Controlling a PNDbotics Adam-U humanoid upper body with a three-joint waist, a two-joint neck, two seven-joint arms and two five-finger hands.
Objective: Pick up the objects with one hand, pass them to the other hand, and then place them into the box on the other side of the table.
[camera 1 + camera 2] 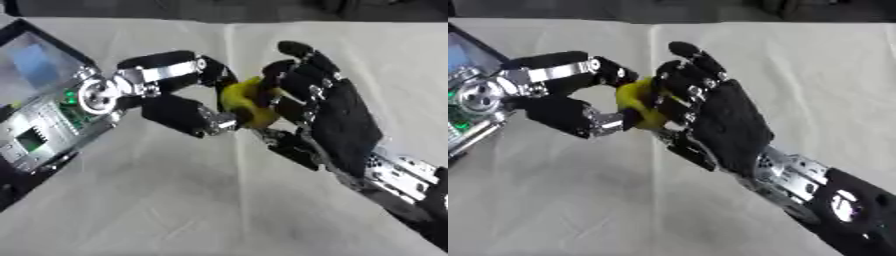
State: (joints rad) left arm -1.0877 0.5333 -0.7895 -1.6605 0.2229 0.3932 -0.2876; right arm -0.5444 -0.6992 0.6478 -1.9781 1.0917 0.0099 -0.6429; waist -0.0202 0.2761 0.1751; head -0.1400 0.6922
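**Q:** Yellow object (245, 102): where is it, and what holds it?

**A:** It hangs above the desk (175, 200), between the two hands, touching both. The left hand (175, 95) reaches in from the object's left, with one finger curled over the top of it and another pressing from below, so its fingers are clamped on the object. The right hand (719, 120) stands just to the object's right, back toward the camera, fingertips on the near side. Both hands appear to grip it at once, which suggests the hand-over is in progress.

**Q:** How is the object likely to handle?

**A:** Only a small, rounded, smooth yellow form shows; what it is cannot be told. It looks light, since fingertips alone carry it. A smooth curved skin would probably be slippery against hard fingers. Whether it is stiff or soft cannot be judged, as no denting is visible.

**Q:** Where should the receiving hand take hold?

**A:** Probably across the middle of the object, on faces opposite each other, away from the spots the giving fingers cover. A hold near a tapered end risks squeezing it out.

**Q:** Is the box visible?

**A:** A dark-rimmed container (35, 55) shows at the edge, well to the object's left, behind the left arm. Whether it is the target box cannot be told.
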